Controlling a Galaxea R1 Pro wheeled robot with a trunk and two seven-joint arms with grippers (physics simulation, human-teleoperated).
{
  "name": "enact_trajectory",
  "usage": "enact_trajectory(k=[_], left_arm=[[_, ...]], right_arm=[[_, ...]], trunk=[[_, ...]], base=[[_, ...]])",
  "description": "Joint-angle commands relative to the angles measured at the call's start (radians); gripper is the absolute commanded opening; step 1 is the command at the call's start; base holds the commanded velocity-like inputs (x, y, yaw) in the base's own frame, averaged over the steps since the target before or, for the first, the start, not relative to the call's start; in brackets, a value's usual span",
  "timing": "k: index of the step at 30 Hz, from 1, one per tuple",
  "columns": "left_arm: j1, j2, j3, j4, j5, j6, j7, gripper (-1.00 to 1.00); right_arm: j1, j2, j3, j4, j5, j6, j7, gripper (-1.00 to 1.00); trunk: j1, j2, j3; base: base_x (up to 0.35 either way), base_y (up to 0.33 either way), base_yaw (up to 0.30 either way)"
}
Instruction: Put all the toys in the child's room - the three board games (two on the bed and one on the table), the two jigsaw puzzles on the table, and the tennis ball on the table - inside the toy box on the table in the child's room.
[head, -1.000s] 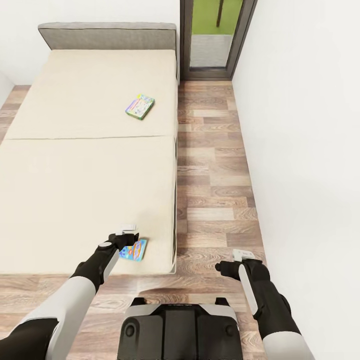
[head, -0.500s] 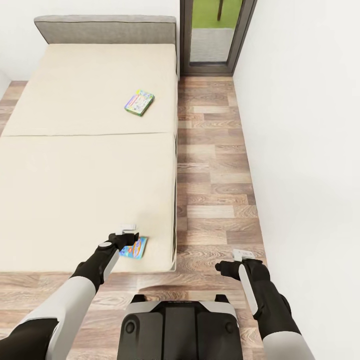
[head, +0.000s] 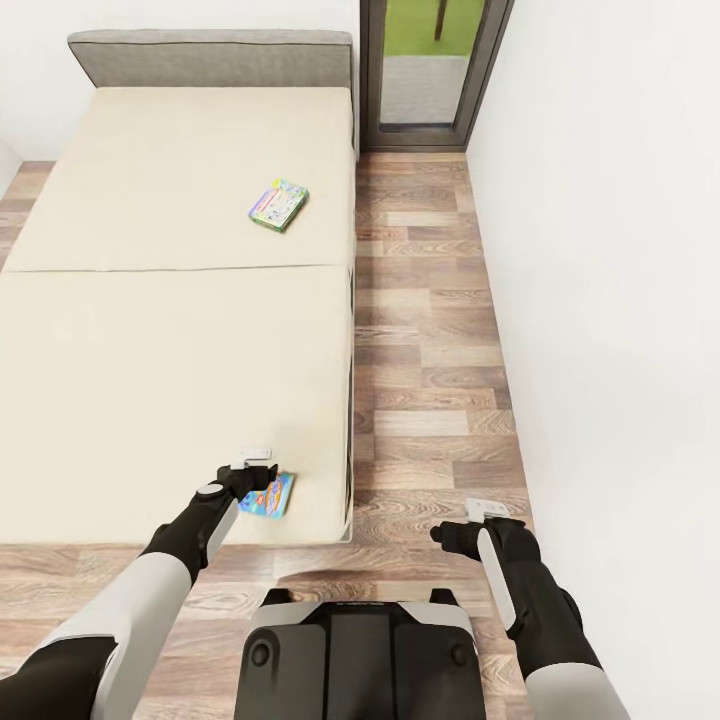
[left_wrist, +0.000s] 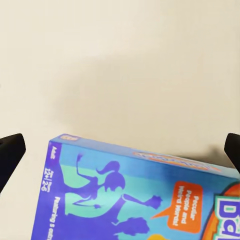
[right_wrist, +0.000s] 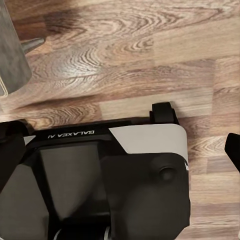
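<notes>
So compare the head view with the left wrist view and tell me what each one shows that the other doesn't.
Head view alone: the second board game farther up the bed, the grey headboard, the wood floor, the window and the right gripper over the floor. Left wrist view alone: the blue board game's cover print, with purple figures and an orange speech bubble. Both: that blue game lying on the beige mattress, with the open left gripper above it.

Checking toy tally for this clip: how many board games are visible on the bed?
2. A blue game lies near the bed's foot corner, under the left gripper. A green game lies farther up, towards the headboard, near the floor-side edge. Nothing on the bed looks able to hide another.
</notes>
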Motion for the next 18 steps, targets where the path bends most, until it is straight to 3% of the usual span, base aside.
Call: enact_trajectory(k=[1,10,18], left_arm=[[0.000,-0.001,0.004,-0.002,-0.005,0.006,-0.002,1.00],[0.000,-0.001,0.003,-0.002,-0.006,0.005,-0.003,1.00],[0.000,-0.001,0.004,-0.002,-0.007,0.005,-0.003,1.00]], right_arm=[[0.000,0.001,-0.001,-0.001,-0.003,0.004,-0.005,1.00],[0.000,0.001,-0.001,-0.001,-0.003,0.005,-0.005,1.00],[0.000,0.001,-0.001,-0.001,-0.003,0.005,-0.005,1.00]], trunk=[[0.001,-0.002,-0.001],[0.001,-0.002,-0.001],[0.001,-0.002,-0.001]], base=[[0.000,0.000,0.000],[-0.008,0.000,0.000],[-0.158,0.000,0.000]])
